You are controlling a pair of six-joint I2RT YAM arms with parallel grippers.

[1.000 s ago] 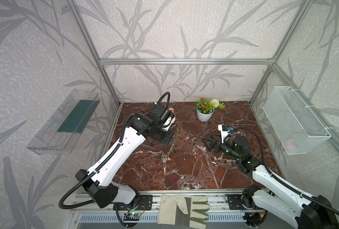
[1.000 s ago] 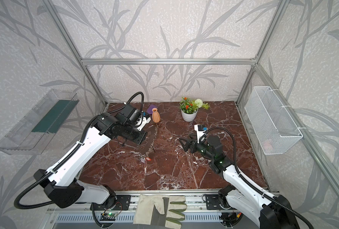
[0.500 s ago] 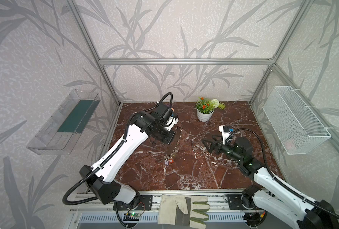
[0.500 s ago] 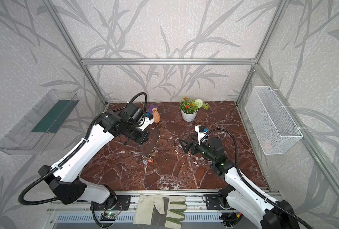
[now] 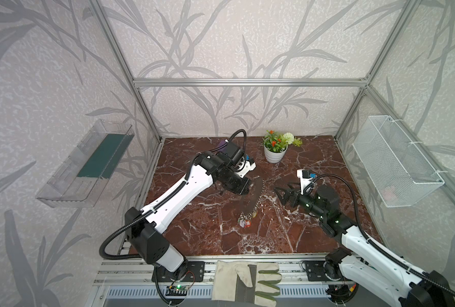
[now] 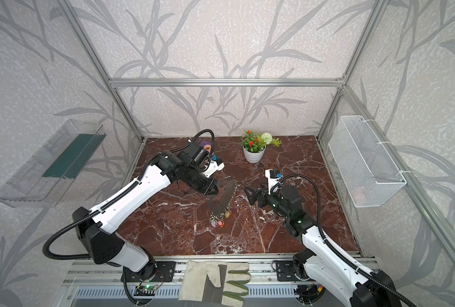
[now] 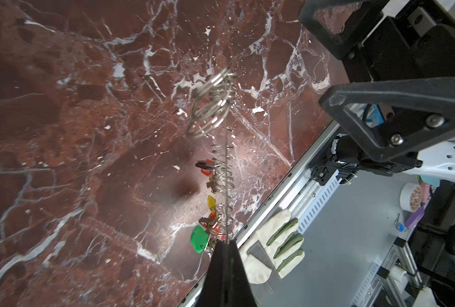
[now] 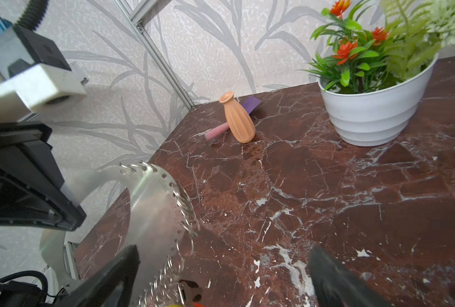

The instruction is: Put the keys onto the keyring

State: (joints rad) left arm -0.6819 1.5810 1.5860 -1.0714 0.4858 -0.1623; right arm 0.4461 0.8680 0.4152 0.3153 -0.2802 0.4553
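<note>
1 work glove lies nearest me, on the metal rail at the front edge of the bench. Past it, over the middle of the red marble, the keys hang in a small bunch from the lower end of the keyring. In the left wrist view I make out red, yellow, orange and green tags, and I cannot tell whether they touch the bench.

The keyring is lifted, standing on edge and tilted, with its fringe of small silver rings turned toward the right arm. My left claw is clamped tight on the plate, on the side away from the right arm. My right claw is spread fully wide and holds nothing. It sits just beside the ringed edge, and in the right wrist view the plate is close to 1 finger.

Farther back, a white pot of artificial flowers stands on the bench. An orange vase stands near the back left corner, with something purple lying behind it. 1 wire basket hangs on the right wall and 1 clear shelf on the left wall.
</note>
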